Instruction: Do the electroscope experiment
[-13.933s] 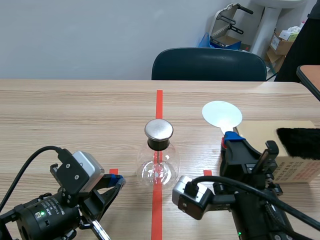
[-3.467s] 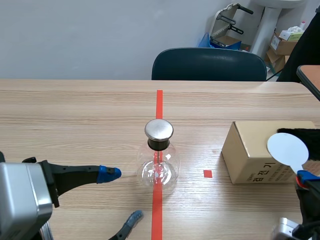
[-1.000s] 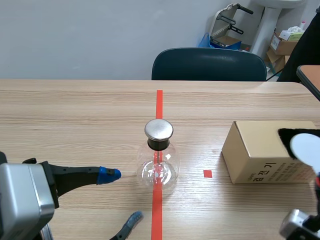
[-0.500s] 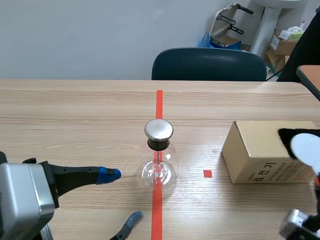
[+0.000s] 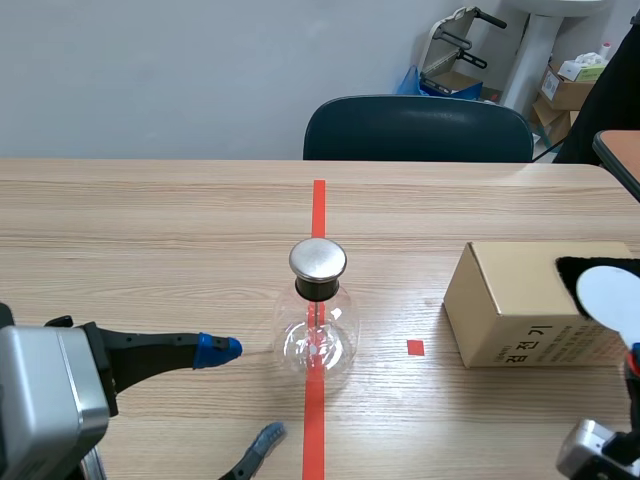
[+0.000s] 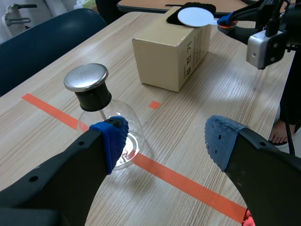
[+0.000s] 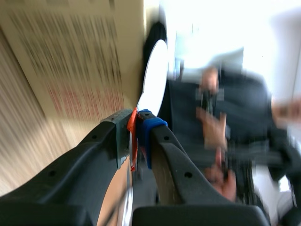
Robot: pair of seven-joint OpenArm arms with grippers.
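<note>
1. While the electroscope flask (image 5: 318, 335) is standing upright in the middle of the table (image 5: 150, 230), right on the orange-red tape line (image 5: 318, 200), its round metal cap (image 5: 318, 259) is sitting on the black neck. A thin rod is hanging down inside the clear glass.
2. From the robot's left, the left tool (image 6: 167, 143) is hovering well above the table with its fingers about half open and nothing between them. One blue-padded finger is pointing toward the flask's bulb, near it. The scene view shows a gap of bare wood between them.
3. Over at the robot's right edge, the right tool (image 7: 138, 127) is pinching its two fingers tightly together on the orange-red handle of the white disc (image 5: 612, 297). The disc is sticking out beyond the fingertips.
4. That disc is hanging at the far right end of the cardboard box (image 5: 510, 300), over the patch of black fur (image 5: 572, 268) that is lying on the box's top. From where I am watching, I cannot tell whether the disc is touching the fur or just floating above it.
5. The box is resting flat on the table to the right of the flask, well apart from it. A small tape square (image 5: 415, 347) is showing on the wood between them.
6. A dark chair (image 5: 418, 128) is standing pushed in behind the table's far edge, in line with the flask.
</note>
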